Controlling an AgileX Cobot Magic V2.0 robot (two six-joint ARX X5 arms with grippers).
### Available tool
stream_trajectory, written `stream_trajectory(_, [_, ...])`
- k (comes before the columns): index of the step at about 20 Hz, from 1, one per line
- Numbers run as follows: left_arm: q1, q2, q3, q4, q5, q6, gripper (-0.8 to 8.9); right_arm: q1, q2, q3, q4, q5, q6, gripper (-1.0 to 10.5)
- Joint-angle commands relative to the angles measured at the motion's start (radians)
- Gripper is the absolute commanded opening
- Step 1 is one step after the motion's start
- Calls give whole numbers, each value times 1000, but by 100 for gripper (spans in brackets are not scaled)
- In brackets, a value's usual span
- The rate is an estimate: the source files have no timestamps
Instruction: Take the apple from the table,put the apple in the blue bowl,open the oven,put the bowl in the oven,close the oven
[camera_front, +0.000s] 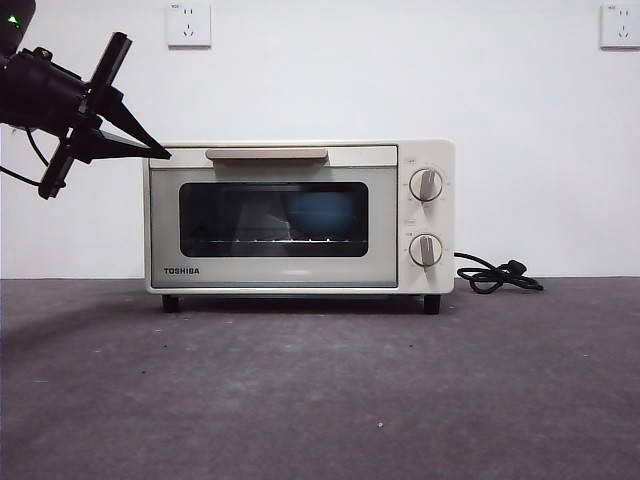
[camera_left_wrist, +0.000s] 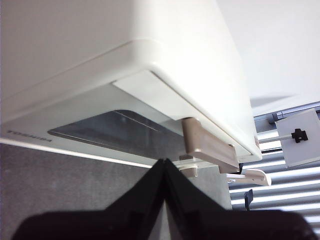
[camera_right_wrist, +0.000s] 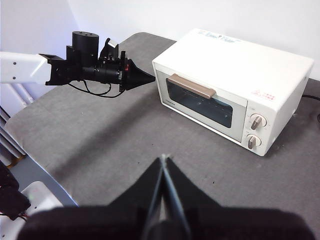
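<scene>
- Jaws: the left gripper (camera_front: 160, 153) has its two black jaws pressed together on nothing, tip near the upper left corner of the cream-white boxy toaster oven (camera_front: 300, 215). The right gripper (camera_right_wrist: 163, 162) is likewise pinched closed and empty, waiting high above the dark grey matte table (camera_front: 320, 390).
- Task object: the matte blue bowl (camera_front: 322, 213) is dimly visible behind the dark glass door (camera_front: 273, 219); the apple cannot be made out.
- Step: the door sits flush under its beige bar handle (camera_front: 266, 154), so closing appears complete.
- Next move: judged to be withdrawal of the left arm clear of the oven, without touching the handle.
</scene>
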Motion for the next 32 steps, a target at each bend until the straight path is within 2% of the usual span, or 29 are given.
stream_trajectory(1, [-3, -3, 2, 19, 8, 16, -6, 2, -2, -6, -24, 4, 11, -11])
stream_trajectory(8, [-4, -33, 2, 20, 25, 58, -5, 2, 1, -6, -24, 4, 11, 2])
stream_trajectory(11, [-4, -69, 2, 4, 52, 114, -5, 2, 1, -6, -24, 3, 11, 2])
stream_trajectory(14, [-4, -134, 2, -79, 55, 230, -5, 2, 1, -6, -24, 3, 11, 2])
stream_trajectory(21, [-13, -363, 2, -362, -5, 596, -5, 2, 1, -6, -24, 4, 11, 2])
stream_trajectory(24, [-13, -482, 2, -467, -25, 684, -5, 2, 2, -6, -24, 4, 11, 2])
stream_trajectory(29, [-13, -666, 2, -616, -14, 673, -4, 2, 7, -6, -24, 4, 11, 2])
stream_trajectory(32, [-13, -749, 2, -653, -14, 662, -4, 1, 15, -6, -24, 4, 11, 2])
